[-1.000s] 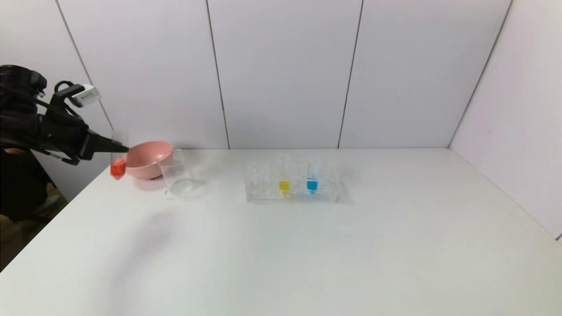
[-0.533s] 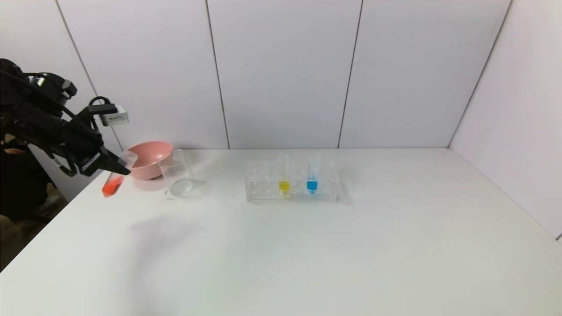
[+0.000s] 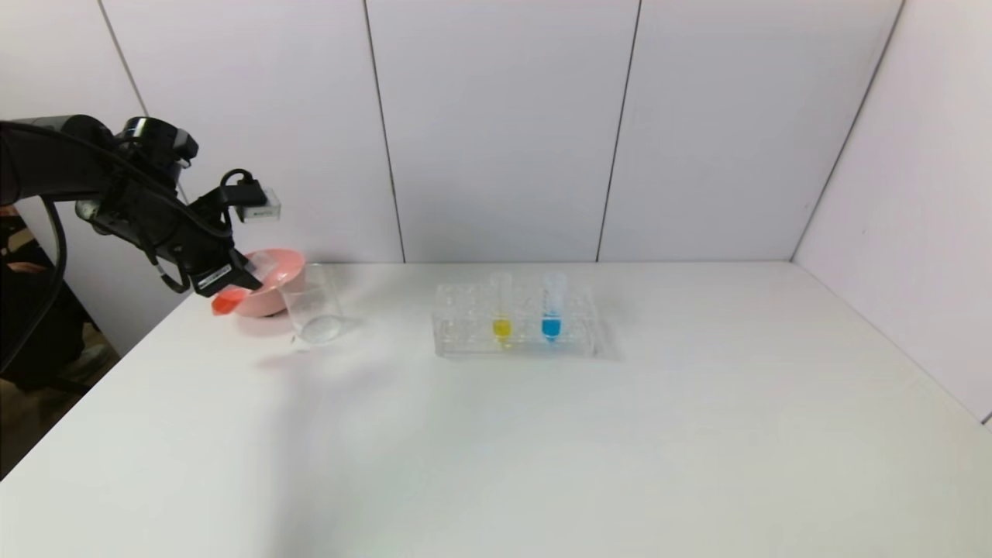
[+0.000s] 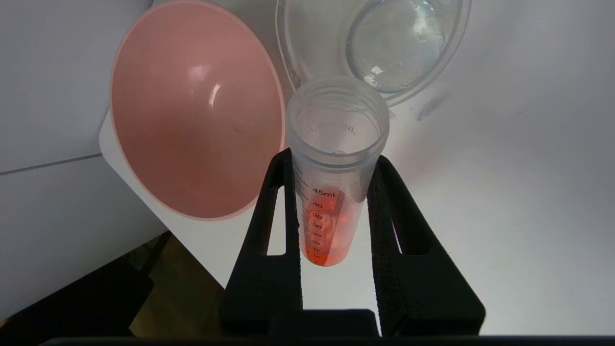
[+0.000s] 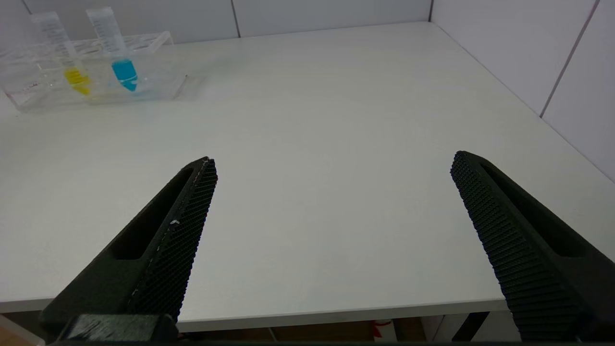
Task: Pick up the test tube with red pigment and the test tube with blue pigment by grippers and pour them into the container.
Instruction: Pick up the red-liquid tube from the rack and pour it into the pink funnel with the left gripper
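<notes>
The left arm reaches in from the bench's far-left corner, its wrist rolled over, and the left pincer [image 3: 246,277] is clamped on the red tube [image 4: 334,192]. The tube lies steeply tilted, its open mouth aimed toward the beaker [image 3: 311,304] and its red end low, in front of the pink bowl [image 3: 273,267]. From the wrist camera, the two black fingers [image 4: 278,216] press the tube's sides just under its rim, with red liquid pooled at the bottom; nothing is seen running out.

The beaker stands just beside the bowl, close to the bench [image 3: 542,449] edge on the left. To the right, well apart, the clear rack [image 3: 515,341] holds the yellow tube [image 3: 502,314] and the blue tube [image 3: 551,310] upright. The front and right of the bench are open.

The right pincer [image 5: 331,216] hangs off the bench's near edge, fingers wide apart, holding nothing.

Compared with a second ago, the left pincer has moved right toward the beaker and the tube has swung from upright to strongly tilted.
</notes>
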Controlling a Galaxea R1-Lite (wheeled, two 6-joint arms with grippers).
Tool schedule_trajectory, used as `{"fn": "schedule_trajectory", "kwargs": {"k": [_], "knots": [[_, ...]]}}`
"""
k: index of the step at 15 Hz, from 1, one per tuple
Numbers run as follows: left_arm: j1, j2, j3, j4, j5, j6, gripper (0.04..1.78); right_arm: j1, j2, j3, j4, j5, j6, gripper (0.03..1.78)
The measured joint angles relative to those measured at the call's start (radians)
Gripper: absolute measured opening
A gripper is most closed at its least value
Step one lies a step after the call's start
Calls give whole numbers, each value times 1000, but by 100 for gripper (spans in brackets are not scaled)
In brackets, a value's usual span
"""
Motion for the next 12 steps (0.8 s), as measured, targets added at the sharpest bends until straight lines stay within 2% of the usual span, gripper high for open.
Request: {"fn": "schedule_trajectory", "kwargs": {"k": [9, 12], "knots": [[-86, 31, -3, -173, 202, 23, 43, 0, 0, 0, 0, 0, 0, 177], [-101, 37, -3, -176, 215, 25, 43, 0, 0, 0, 0, 0, 0, 177]]}}
